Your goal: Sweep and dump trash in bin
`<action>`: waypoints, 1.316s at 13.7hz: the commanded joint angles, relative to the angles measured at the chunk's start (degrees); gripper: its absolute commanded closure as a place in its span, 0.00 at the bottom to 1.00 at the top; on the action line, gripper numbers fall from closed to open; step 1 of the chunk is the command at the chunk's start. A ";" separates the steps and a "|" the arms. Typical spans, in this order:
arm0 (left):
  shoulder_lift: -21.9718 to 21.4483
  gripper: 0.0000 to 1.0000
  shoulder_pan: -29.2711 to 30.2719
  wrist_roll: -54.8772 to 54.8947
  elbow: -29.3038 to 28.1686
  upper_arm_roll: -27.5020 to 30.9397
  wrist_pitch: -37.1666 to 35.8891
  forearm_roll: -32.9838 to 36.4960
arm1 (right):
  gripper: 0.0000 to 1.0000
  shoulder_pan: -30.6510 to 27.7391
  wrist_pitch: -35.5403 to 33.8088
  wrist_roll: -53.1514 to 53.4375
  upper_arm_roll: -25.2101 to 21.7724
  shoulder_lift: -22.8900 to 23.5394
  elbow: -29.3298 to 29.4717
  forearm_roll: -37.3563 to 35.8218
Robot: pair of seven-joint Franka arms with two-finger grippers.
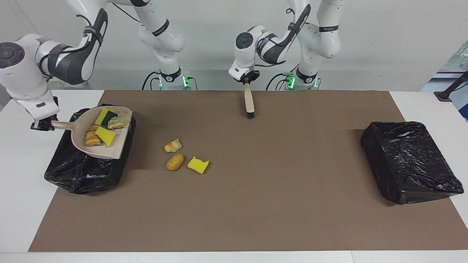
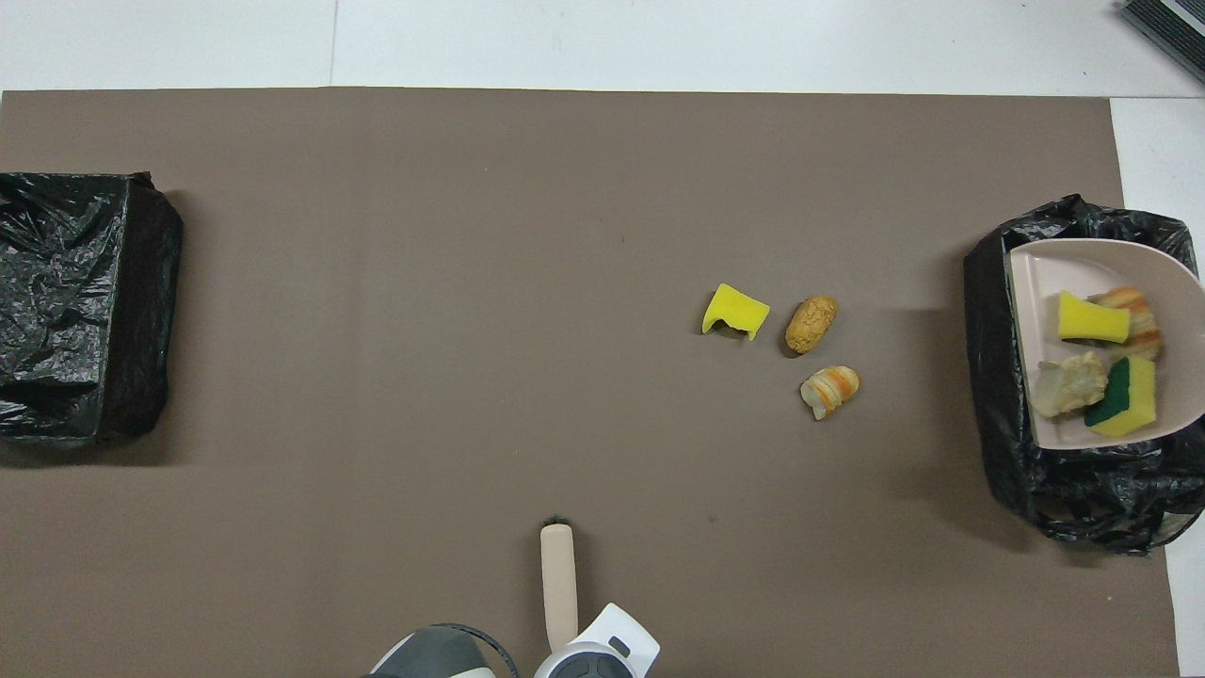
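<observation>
White table with a brown mat (image 1: 256, 204) over most of its top, pale wall at the robots' end. Right gripper (image 1: 43, 124) clamped on the handle of a beige plastic dustpan (image 1: 109, 151), held over the black-bagged bin (image 1: 84, 175) at the right arm's end of the table. Four trash scraps in the pan: a yellow sponge chunk with a dark green side (image 2: 1125, 395), a plain yellow sponge chunk (image 2: 1090, 318), a striped golden pastry piece (image 2: 1134, 315), a pale crumbly bread piece (image 2: 1068, 384). Three scraps lie on the mat near that bin, close together: a yellow sponge wedge (image 1: 198, 164), a golden-brown bread roll (image 1: 175, 161), a striped pastry curl (image 1: 172, 145). Left gripper (image 1: 247, 79) closed on the beige wooden-handled brush (image 1: 249, 102), bristles down, over the mat's edge nearest the robots. A second black-bagged bin (image 1: 409, 160) sits at the left arm's end.
</observation>
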 commanded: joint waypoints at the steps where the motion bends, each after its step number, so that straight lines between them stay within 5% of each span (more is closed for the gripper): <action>1: -2.41 0.60 -1.38 -0.72 -2.15 1.00 1.81 -1.07 | 1.00 0.20 2.16 5.86 0.25 -0.90 -0.34 -11.57; 3: -2.32 0.22 -1.29 -0.11 -1.98 1.18 1.02 -1.07 | 1.00 0.99 2.16 11.08 0.78 -2.57 -2.70 -20.38; 5: -1.88 0.02 -0.59 0.25 -1.45 1.35 0.84 -0.99 | 1.00 3.27 2.25 18.34 0.78 -4.15 -7.09 -27.41; 8: -1.61 0.00 3.79 1.30 0.13 1.53 0.40 -0.02 | 1.00 4.51 4.53 24.80 0.87 -6.17 -13.43 -33.33; 18: -2.14 0.00 23.03 17.62 12.78 1.71 -10.75 13.60 | 1.00 5.48 1.90 16.19 0.87 -8.47 -7.91 -32.83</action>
